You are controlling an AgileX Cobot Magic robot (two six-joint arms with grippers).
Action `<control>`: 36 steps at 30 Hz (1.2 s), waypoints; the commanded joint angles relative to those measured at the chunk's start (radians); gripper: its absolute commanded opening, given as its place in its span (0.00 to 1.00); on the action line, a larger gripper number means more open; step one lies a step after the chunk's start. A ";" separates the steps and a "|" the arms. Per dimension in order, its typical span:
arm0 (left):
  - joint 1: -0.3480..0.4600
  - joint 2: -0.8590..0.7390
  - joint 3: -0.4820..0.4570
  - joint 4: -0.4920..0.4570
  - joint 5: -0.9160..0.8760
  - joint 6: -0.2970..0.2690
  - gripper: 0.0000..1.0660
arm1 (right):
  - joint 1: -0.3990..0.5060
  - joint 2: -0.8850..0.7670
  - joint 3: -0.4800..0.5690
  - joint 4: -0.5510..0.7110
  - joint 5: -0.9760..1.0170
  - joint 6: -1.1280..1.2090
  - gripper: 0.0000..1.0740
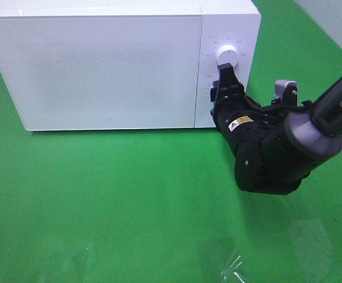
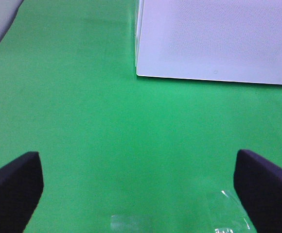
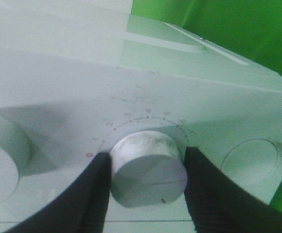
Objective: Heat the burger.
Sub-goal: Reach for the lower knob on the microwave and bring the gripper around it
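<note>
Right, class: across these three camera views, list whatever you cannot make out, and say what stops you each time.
The burger: in no view. Nothing shows through the white door of the microwave, so whether it is inside cannot be told.
The lower dial: exterior high view, covered by the right gripper.
The numerals around it: right wrist view, faint and blurred.
The upper dial: right wrist view, cut off by the picture's edge.

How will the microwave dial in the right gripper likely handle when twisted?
The dial looks smooth and round, so it may slip in the right gripper. It looks rigid, unlikely to deform. The microwave seems bulky enough to stay put.
</note>
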 commanded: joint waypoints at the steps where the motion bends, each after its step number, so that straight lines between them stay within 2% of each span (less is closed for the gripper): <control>1: 0.002 -0.017 0.002 -0.001 -0.009 0.001 0.94 | 0.019 -0.013 -0.049 -0.259 -0.030 0.147 0.03; 15: 0.002 -0.017 0.002 -0.001 -0.009 0.001 0.94 | 0.019 -0.013 -0.049 -0.234 -0.039 0.148 0.03; 26: 0.002 -0.017 0.002 -0.001 -0.009 0.001 0.94 | 0.019 -0.013 -0.047 -0.156 -0.028 0.144 0.09; 28: 0.002 -0.017 0.002 -0.001 -0.009 0.001 0.94 | 0.019 -0.013 -0.047 -0.119 -0.021 0.144 0.13; 30: 0.002 -0.017 0.002 -0.001 -0.009 0.001 0.94 | 0.019 -0.016 -0.047 -0.036 -0.003 0.117 0.27; 33: 0.002 -0.017 0.002 -0.001 -0.009 0.001 0.94 | 0.019 -0.016 -0.047 -0.022 -0.003 0.113 0.32; 34: 0.002 -0.017 0.002 -0.001 -0.009 0.001 0.94 | 0.019 -0.016 -0.047 -0.001 -0.003 0.110 0.39; 35: 0.002 -0.017 0.002 -0.001 -0.009 0.001 0.94 | 0.019 -0.016 -0.047 -0.001 -0.003 0.110 0.39; 36: 0.002 -0.017 0.002 -0.001 -0.009 0.001 0.94 | 0.019 -0.016 -0.047 0.018 -0.002 0.106 0.46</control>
